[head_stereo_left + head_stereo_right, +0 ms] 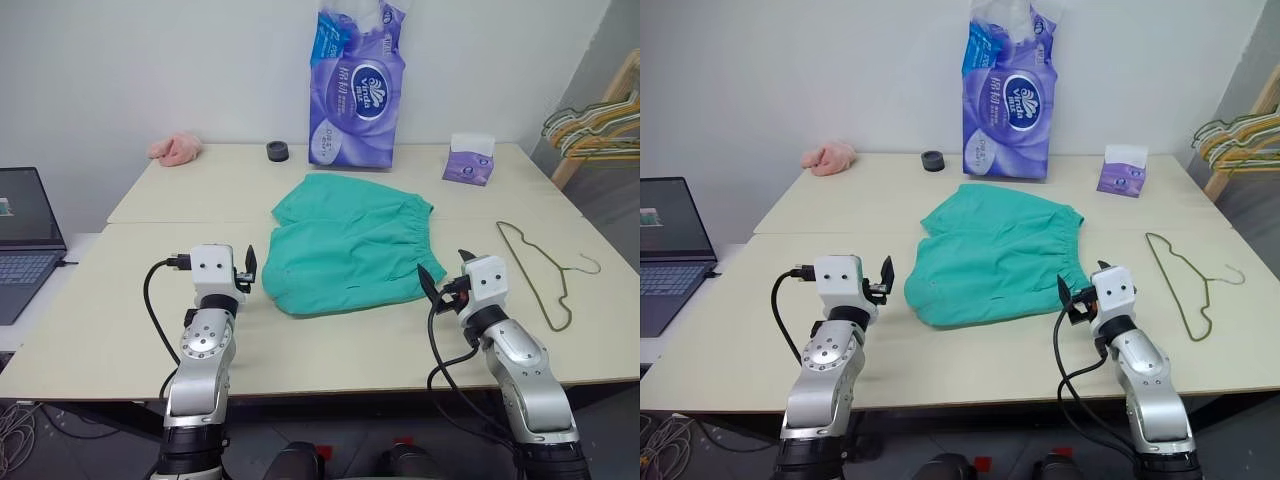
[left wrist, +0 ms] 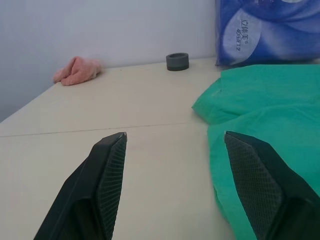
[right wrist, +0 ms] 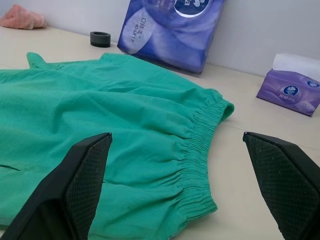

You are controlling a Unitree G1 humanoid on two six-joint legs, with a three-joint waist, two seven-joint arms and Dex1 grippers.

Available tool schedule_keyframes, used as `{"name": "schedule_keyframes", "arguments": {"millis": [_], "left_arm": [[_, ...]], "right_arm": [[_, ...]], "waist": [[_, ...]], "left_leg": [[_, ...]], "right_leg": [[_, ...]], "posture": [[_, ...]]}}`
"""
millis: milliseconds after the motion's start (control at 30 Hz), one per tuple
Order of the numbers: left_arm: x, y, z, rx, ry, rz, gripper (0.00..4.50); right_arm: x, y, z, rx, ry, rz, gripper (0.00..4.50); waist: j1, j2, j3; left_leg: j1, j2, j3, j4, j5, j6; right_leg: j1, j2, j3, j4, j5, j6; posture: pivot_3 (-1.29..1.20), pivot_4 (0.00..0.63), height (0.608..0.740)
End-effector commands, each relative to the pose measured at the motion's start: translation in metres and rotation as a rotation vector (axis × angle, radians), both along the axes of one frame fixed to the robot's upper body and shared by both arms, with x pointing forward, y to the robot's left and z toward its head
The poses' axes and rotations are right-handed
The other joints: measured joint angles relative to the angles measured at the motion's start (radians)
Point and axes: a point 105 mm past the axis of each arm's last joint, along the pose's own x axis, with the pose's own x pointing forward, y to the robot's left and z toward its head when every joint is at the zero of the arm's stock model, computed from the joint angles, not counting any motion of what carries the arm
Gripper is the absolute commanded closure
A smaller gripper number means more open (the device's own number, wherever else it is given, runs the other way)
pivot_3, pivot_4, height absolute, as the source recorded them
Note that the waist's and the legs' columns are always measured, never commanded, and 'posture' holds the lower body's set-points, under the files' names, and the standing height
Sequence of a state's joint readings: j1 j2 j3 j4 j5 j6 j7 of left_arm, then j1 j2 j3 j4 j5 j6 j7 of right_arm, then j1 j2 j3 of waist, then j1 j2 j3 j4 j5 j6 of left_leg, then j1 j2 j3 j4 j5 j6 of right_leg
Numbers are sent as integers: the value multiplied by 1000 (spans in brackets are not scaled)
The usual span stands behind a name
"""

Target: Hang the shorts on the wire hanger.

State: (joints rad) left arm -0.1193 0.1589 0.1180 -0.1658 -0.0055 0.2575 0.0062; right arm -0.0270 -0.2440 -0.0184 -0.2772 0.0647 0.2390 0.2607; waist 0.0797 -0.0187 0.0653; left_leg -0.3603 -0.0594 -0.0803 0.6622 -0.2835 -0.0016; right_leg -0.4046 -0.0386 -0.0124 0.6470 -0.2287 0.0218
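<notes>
The teal-green shorts point(image 1: 350, 245) lie flat in the middle of the table, elastic waistband point(image 3: 200, 150) toward the right side. Right of them, the thin olive wire hanger point(image 1: 540, 268) lies flat on the tabletop with its hook toward the table's right edge. My left gripper point(image 2: 175, 139) hovers open over bare table just left of the shorts' near corner, nothing between its fingers. At the shorts' near right corner my right gripper point(image 1: 447, 268) stands wide open beside the waistband, holding nothing. Both grippers point forward, level with the table.
A purple toilet-paper pack point(image 1: 357, 85) stands at the back against the wall. A purple tissue box point(image 1: 470, 160), a black ring point(image 1: 278, 151) and a pink cloth lump point(image 1: 176, 148) sit along the back. A laptop point(image 1: 25, 240) is at left, and several hangers point(image 1: 595, 125) hang at far right.
</notes>
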Motion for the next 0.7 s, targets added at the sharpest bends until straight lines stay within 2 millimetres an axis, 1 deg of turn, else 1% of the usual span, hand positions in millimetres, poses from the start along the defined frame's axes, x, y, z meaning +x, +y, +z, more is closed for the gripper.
{"name": "schedule_keyframes", "arguments": {"millis": [33,200,300,400,500,567,600,700], "left_arm": [[-2,-3,18,18,-74,-27,1223],[-4,-4,17,8,-72,-41,1223],[-7,-10,20,7,-105,-88,1223],[-10,-14,18,-70,-100,-152,1223],[-15,-19,21,-115,-117,-227,650],[-18,-23,21,-103,-115,-268,108],[-19,-26,21,-94,-113,-290,19],[-23,-35,19,-79,-97,-371,19]], "right_arm": [[1,1,14,-2,-56,9,17],[0,1,13,-5,-53,14,17],[1,1,14,-2,-53,16,17],[1,0,14,-3,-52,14,17],[2,-1,15,-1,-52,15,0],[2,-2,15,-1,-50,18,0],[2,-2,15,-2,-49,22,0],[1,0,17,-11,-50,51,0]], "waist": [[0,0,0],[0,0,0],[-1,0,0],[0,0,0],[0,0,0],[0,0,0],[0,0,0],[-1,0,0]], "left_leg": [[0,0,0,0,0,0],[0,0,0,0,0,0],[0,0,0,0,0,0],[0,0,0,0,0,0],[0,0,1,0,0,0],[0,0,1,0,0,0],[0,0,0,0,0,0],[0,0,1,0,0,0]], "right_leg": [[0,0,0,0,0,0],[0,0,0,0,0,0],[0,0,0,0,0,0],[0,0,0,0,0,0],[0,0,0,0,-1,2],[0,0,1,0,-2,2],[0,0,0,0,-2,2],[0,0,1,0,-2,2]], "posture": [[135,34,740],[134,35,740],[132,34,740],[133,36,740],[133,36,740],[133,37,740],[126,35,740],[120,34,740]]}}
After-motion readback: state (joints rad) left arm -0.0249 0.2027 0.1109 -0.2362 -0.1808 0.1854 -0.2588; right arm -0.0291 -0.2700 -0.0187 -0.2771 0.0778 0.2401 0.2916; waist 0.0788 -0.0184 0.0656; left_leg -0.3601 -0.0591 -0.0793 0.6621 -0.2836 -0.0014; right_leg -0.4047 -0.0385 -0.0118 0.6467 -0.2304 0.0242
